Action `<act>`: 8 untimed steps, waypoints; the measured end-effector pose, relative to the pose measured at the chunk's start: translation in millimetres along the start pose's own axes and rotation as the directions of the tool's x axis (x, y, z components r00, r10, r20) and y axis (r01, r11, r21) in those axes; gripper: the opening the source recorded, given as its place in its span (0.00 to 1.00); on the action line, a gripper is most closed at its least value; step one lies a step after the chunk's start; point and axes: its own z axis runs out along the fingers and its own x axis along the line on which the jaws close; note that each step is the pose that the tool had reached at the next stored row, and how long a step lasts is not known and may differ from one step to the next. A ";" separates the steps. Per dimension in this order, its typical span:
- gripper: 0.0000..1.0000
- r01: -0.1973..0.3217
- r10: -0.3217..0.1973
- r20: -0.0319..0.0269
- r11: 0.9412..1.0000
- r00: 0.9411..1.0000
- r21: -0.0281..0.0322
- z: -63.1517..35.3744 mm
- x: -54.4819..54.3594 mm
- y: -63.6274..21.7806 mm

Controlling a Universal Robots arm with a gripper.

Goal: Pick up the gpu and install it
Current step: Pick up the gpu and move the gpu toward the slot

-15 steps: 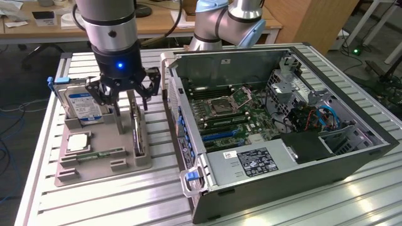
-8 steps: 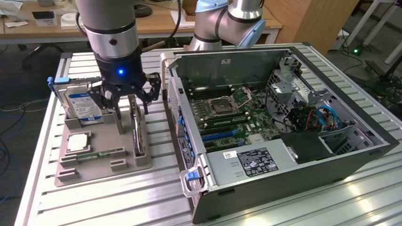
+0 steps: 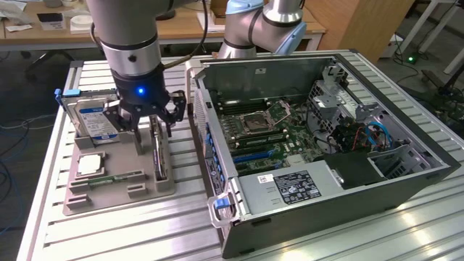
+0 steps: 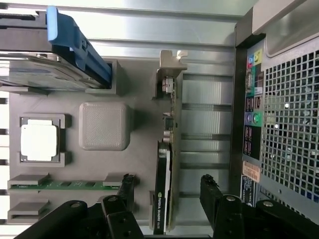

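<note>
Overhead, gripper [image 4: 167,178] straddling upright gpu [image 4: 168,134]; jaws spread, not touching; grey holder [image 4: 142,149] beneath

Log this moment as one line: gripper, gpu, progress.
gripper: open, straddling gpu, no contact | gpu: on edge in tray, not lifted | progress: not yet grasped

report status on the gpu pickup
gripper open, jaws straddling the gpu, not touching. gpu upright on edge in the grey holder. hard drive stands apart, nothing blocking.

The gpu [image 3: 160,163] stands on edge in the holder [image 3: 116,155], between hard drive [image 3: 94,122] and computer case [image 3: 326,212].
</note>
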 end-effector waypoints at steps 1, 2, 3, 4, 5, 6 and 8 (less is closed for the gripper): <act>0.65 -0.001 0.001 0.000 1.000 1.000 0.000 1.8 0.1 -0.1; 0.65 -0.001 0.001 0.000 1.000 1.000 0.000 3.6 0.1 -0.1; 0.65 -0.002 0.002 0.000 1.000 1.000 0.000 5.4 0.2 -0.2; 0.65 -0.003 0.003 0.000 1.000 1.000 0.000 7.3 0.2 -0.3; 0.65 -0.004 0.004 0.000 1.000 1.000 0.000 9.1 0.3 -0.4; 0.65 -0.005 0.005 0.000 1.000 1.000 0.000 10.9 0.4 -0.4; 0.65 -0.006 0.006 0.001 1.000 1.000 0.000 14.6 0.5 -0.6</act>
